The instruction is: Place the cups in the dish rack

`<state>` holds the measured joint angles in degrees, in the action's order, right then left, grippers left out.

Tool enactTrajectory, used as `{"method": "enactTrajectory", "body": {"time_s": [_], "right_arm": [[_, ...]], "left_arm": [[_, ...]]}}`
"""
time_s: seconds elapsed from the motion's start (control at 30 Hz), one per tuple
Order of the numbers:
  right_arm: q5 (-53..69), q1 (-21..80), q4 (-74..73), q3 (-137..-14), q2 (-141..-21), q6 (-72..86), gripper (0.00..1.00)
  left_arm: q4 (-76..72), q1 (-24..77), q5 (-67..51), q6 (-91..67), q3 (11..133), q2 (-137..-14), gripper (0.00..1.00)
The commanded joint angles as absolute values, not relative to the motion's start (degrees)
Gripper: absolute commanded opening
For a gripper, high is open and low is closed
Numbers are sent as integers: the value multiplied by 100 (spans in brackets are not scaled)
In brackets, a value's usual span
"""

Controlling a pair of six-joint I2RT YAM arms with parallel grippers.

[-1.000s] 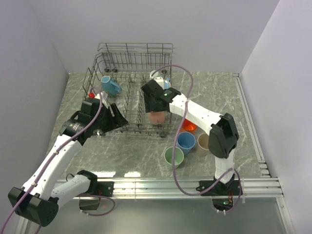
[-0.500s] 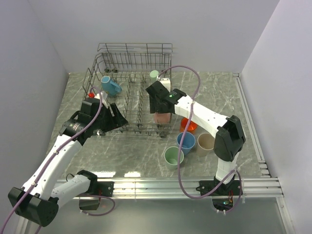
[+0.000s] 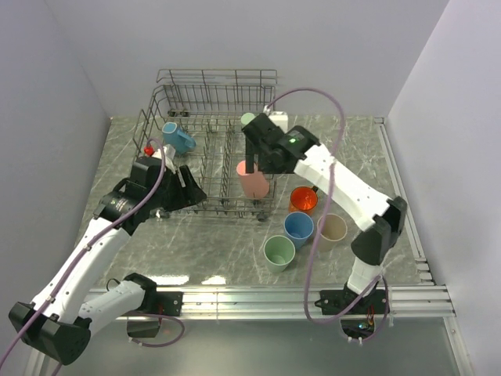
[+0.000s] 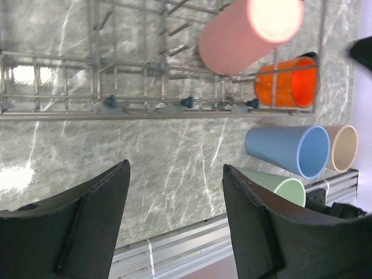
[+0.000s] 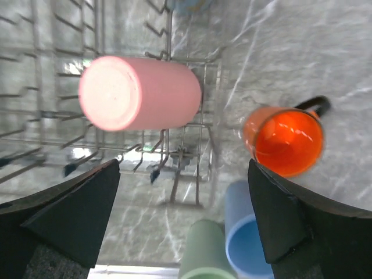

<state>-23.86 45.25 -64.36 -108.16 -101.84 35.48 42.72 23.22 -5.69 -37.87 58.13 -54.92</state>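
Observation:
The grey wire dish rack [image 3: 205, 102] stands at the back left of the table. A pink cup [image 3: 252, 179] sits bottom up at the rack's near right corner; it also shows in the right wrist view [image 5: 139, 93] and the left wrist view [image 4: 238, 36]. My right gripper [image 3: 257, 159] hangs open and empty just above and behind it [image 5: 183, 164]. A blue mug [image 3: 177, 138] and a pale green cup [image 3: 248, 119] are in the rack. My left gripper [image 3: 188, 193] is open and empty at the rack's near left side [image 4: 175, 167].
On the table right of the rack stand an orange mug [image 3: 303, 199], a blue cup [image 3: 298, 227], a beige cup [image 3: 331, 229] and a green cup [image 3: 279, 251]. A small red thing [image 3: 148, 149] sits on my left arm's wrist. Metal rails run along the near and right table edges.
My right gripper let go of the pink cup in the rack and drew up and back from it. The left arm has hardly moved.

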Motion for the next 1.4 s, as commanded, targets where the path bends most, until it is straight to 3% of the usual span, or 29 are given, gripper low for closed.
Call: {"method": "enactTrajectory", "body": {"time_s": [0.0,0.17,0.47,0.83,1.0,1.1,1.23,1.3,1.37], "right_arm": [[-2961,4588,-7415,-11425,-9414,4033,98],[-3217,4597,-7884,-11164,-8380,4710,98],[-2980,4597,-7181,-8667,-5777,5335,99],[-2540,4588,-7585,-8209,-4703,4878,100],[-2224,4588,-7708,-7753,-3947,4834,100],[-1943,4579,-7682,-7594,-3718,4703,100],[-1811,4579,-7690,-7602,-3621,4597,100],[-1811,4588,-7638,-7620,-3577,4597,100],[-1793,4579,-7568,-7603,-3542,4588,100]], "left_arm": [[4167,2504,-474,-3551,6161,-5396,70],[4140,3110,-641,-3296,6205,-5721,65],[3868,4305,-1187,-3479,6214,-6565,67],[3586,6536,-150,-5316,6670,-8067,66],[3638,6890,289,-6028,6960,-8779,63],[3840,6917,658,-6398,7110,-9008,53],[4078,6917,861,-6539,7330,-9158,51],[4157,6917,940,-6530,7426,-9176,41],[4236,6917,1036,-6556,7532,-9176,16]]}}
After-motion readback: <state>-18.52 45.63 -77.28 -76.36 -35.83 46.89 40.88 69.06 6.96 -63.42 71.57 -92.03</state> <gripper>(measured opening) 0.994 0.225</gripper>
